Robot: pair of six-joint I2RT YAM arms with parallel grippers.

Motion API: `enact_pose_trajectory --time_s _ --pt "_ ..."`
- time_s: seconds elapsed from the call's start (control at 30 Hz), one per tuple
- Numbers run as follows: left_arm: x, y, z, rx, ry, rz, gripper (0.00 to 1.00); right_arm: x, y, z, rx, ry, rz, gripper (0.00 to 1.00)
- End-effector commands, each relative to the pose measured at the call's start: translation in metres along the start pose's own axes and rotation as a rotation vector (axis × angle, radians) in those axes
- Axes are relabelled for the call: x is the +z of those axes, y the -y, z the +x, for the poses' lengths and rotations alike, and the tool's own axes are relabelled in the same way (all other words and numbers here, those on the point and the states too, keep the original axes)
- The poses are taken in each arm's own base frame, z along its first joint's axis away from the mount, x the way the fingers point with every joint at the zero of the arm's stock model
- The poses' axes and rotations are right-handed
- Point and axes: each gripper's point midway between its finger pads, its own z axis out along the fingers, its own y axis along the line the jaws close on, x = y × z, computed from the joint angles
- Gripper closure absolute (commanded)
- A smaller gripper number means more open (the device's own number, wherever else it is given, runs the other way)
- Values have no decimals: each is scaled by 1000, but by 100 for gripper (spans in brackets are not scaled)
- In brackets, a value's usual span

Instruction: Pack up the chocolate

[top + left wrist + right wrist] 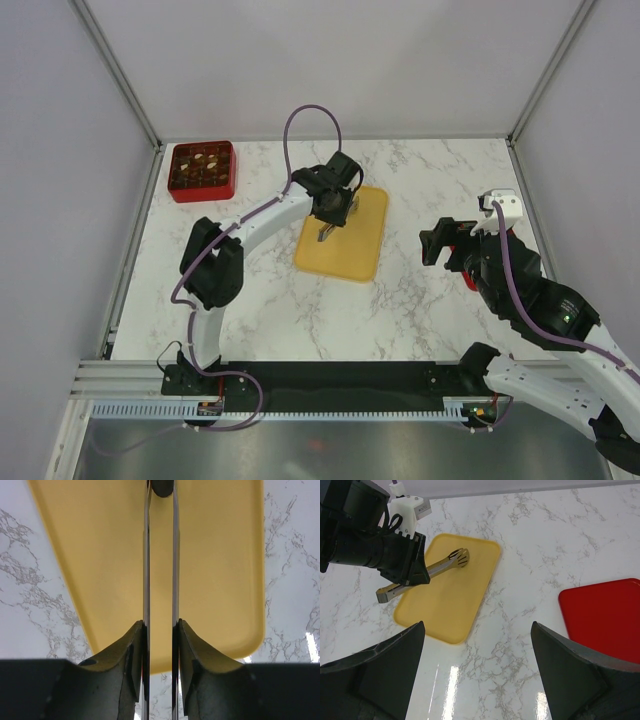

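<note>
The chocolate [203,165] shows as tiny brown and cream pieces in the compartments of the red box [176,186] at the far left of the table. My left gripper [333,214] is shut on metal tongs [327,233] and holds them over the yellow tray [362,240]. In the left wrist view the two tong blades [147,555] run up between my fingers [125,650], their tips close together, above the tray [220,570]. One dark round chocolate shows between the tong tips. My right gripper [477,626] is open and empty above the marble, to the right of the tray [455,605].
A flat red lid [605,617] lies on the marble at the right, partly under my right arm in the top view [468,281]. White walls with metal posts enclose the table on three sides.
</note>
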Motion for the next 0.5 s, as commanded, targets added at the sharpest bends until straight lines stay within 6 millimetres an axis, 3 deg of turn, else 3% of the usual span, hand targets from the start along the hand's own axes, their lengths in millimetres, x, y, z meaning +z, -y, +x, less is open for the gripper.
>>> enact_pose_trajectory --time_s 0.0,0.13,0.3,0.47 --pt "-18 1 -15 12 62 1 66 -1 4 -1 -5 9 14 5" --pt "-42 -12 -18 0 71 -48 73 -2 2 -3 5 11 6 5" --pt "-80 -39 -24 -41 85 -102 73 -1 1 -1 5 7 3 5" --pt "-128 -95 -35 -144 151 -166 72 0 0 -1 5 3 -2 5"
